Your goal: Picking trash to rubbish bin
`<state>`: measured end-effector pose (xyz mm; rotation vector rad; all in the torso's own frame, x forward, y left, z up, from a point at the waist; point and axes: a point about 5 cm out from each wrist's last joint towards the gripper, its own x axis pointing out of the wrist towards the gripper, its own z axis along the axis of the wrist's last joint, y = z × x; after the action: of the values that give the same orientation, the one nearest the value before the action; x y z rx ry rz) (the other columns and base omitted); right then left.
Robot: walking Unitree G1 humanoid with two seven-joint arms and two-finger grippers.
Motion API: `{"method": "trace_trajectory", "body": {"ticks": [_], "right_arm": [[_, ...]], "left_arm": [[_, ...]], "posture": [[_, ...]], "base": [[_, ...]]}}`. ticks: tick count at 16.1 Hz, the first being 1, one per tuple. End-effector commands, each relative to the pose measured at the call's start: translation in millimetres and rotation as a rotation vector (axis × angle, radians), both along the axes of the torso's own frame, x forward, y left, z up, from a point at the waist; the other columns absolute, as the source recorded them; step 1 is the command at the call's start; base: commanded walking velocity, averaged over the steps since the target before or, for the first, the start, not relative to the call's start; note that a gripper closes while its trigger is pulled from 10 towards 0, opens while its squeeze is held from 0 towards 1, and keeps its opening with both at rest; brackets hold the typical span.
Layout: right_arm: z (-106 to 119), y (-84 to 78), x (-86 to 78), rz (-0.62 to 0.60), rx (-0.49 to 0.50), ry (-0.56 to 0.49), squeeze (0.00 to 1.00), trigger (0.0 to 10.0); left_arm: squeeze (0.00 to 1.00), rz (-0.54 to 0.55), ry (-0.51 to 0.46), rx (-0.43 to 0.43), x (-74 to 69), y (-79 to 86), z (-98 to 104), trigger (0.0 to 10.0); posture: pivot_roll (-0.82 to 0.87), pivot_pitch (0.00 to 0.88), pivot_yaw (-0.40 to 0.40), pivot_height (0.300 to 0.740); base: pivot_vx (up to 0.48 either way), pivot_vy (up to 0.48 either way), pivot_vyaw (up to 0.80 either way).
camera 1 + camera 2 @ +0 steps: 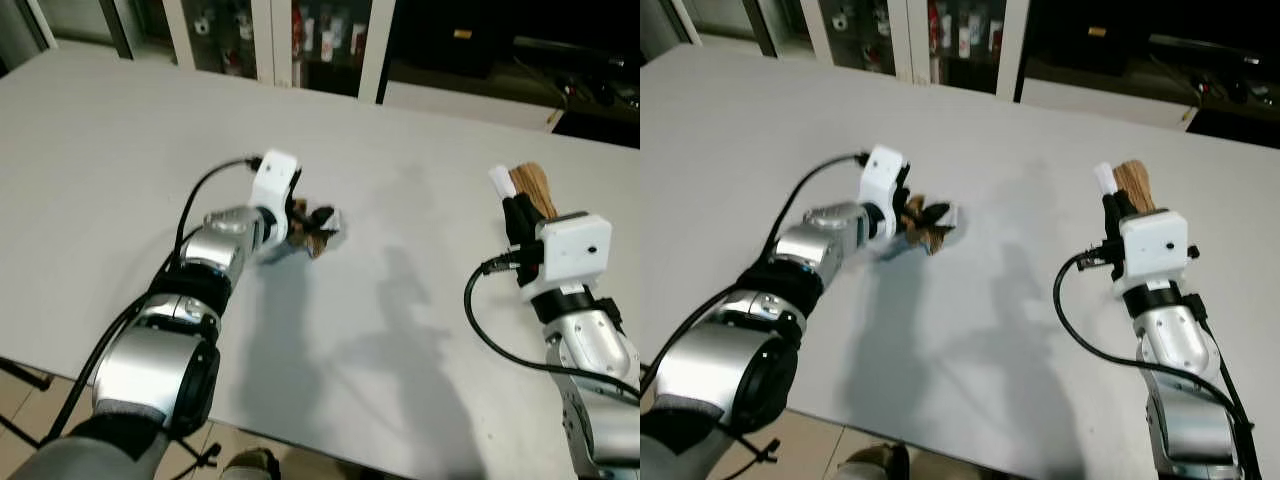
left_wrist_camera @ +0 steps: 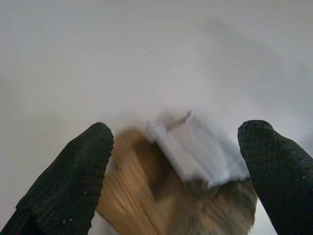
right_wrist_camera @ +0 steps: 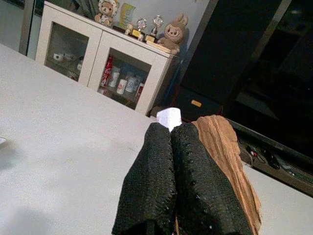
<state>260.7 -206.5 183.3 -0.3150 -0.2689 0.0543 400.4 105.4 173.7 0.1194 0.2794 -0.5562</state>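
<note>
A crumpled brown-and-white wrapper (image 1: 320, 230) lies near the middle of the white table (image 1: 120, 130). My left gripper (image 1: 308, 226) reaches over it, open, with one black finger (image 2: 73, 181) on each side of the wrapper (image 2: 190, 171). Held up at the right, my right gripper (image 1: 518, 214) is shut on a second piece of trash (image 1: 530, 186), brown with a white end. That brown piece (image 3: 225, 152) pokes out beside the closed fingers (image 3: 181, 181).
Beyond the table's far edge stand white glass-door cabinets (image 1: 300, 40) and a dark TV unit (image 1: 520, 50). Soft toys and trophies (image 3: 146, 24) sit on top of a cabinet. A cable (image 1: 200, 200) runs along my left forearm.
</note>
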Motion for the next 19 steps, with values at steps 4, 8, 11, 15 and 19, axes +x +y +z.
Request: {"method": "trace_trajectory", "body": {"ticks": [4, 8, 11, 15, 19], "right_arm": [[1, -3.7, 0.1, -0.015, -0.009, -0.007, 0.0, 10.0], [0, -3.6, 3.1, -0.01, -0.006, -0.007, 0.0, 10.0], [0, 0.2, 8.1, 0.009, -0.002, -0.006, 0.0, 10.0], [1, 4.5, 15.5, 0.033, 0.003, -0.009, 0.0, 10.0], [1, 3.8, 16.5, 0.034, 0.003, -0.016, 0.0, 10.0]], "left_arm": [[1.0, 0.006, -0.082, 0.034, 4.2, 8.0, 27, 10.0], [1.0, 0.028, -0.056, 0.054, -8.8, 27.0, 22, 10.0], [1.0, 0.052, -0.019, 0.041, -16.5, 32.3, 14, 10.0], [1.0, 0.072, 0.051, -0.047, -31.7, 26.2, 3, 10.0], [0.0, 0.039, 0.126, -0.045, -38.2, 21.4, -9, 10.0]], "posture": [[0.17, 0.085, -0.023, 0.74], [0.2, 0.09, -0.023, 0.74], [0.23, 0.096, -0.035, 0.74], [0.25, 0.1, -0.047, 0.74], [0.25, 0.098, -0.045, 0.74]], "base": [[0.0, 0.0, 0.0], [0.0, 0.0, 0.0], [0.0, 0.0, 0.0], [0.0, 0.0, 0.0], [0.0, 0.0, 0.0]]}}
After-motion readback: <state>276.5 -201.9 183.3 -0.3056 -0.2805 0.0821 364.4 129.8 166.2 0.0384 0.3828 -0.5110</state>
